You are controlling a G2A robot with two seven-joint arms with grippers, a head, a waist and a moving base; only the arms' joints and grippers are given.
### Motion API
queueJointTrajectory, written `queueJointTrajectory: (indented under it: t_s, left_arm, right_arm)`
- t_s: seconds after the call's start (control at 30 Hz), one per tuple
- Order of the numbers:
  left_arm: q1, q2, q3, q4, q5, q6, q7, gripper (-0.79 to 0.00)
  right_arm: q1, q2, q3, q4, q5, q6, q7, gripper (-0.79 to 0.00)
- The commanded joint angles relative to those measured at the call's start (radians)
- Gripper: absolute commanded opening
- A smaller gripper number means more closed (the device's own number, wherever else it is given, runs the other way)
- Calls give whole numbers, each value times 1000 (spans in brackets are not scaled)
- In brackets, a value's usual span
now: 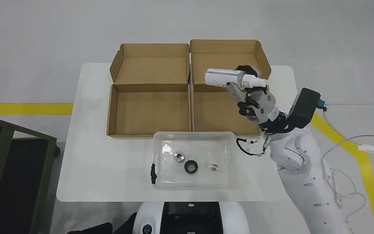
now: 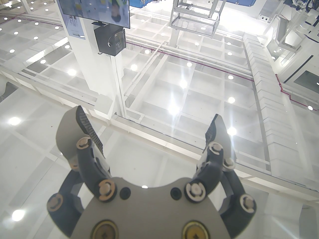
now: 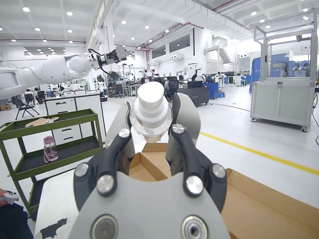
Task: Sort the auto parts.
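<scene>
My right gripper (image 1: 248, 88) is shut on a white cylindrical part wrapped in clear plastic (image 1: 231, 77), held level above the right cardboard box (image 1: 201, 114). In the right wrist view the white part (image 3: 150, 115) sticks out past the fingers (image 3: 185, 115), over the right box (image 3: 261, 205). The left cardboard box (image 1: 149, 111) stands beside it with nothing inside. A clear plastic bin (image 1: 193, 139) at the table's front holds a black ring (image 1: 191, 167), a metal round part (image 1: 178, 157) and a small metal piece (image 1: 214, 167). My left gripper (image 2: 149, 130) is open, pointing up at the ceiling.
Both boxes have their lids folded back toward the far edge of the white table (image 1: 93, 158). A green cart (image 3: 49, 135) with a pink bottle (image 3: 50, 149) stands beside the table. Bare table surface lies left and right of the bin.
</scene>
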Motion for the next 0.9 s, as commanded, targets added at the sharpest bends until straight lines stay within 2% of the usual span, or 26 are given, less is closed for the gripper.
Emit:
queueJointTrajectory:
  t_s: [0.0, 0.27, 0.47, 0.57, 0.87]
  left_arm:
    - [0, 0, 0, 0, 0, 0, 0, 0]
    - [0, 0, 0, 0, 0, 0, 0, 0]
    - [0, 0, 0, 0, 0, 0, 0, 0]
    - [0, 0, 0, 0, 0, 0, 0, 0]
    - [0, 0, 0, 0, 0, 0, 0, 0]
  right_arm:
    - [3, -1, 2, -2, 7, -3, -10, -785]
    - [17, -8, -8, 7, 31, -27, -39, -785]
    - [5, -6, -21, 36, -22, -65, 35, -785]
    - [-17, 0, -19, 52, -76, -90, 109, -785]
    - [-74, 15, -23, 133, -89, -210, 239, -785]
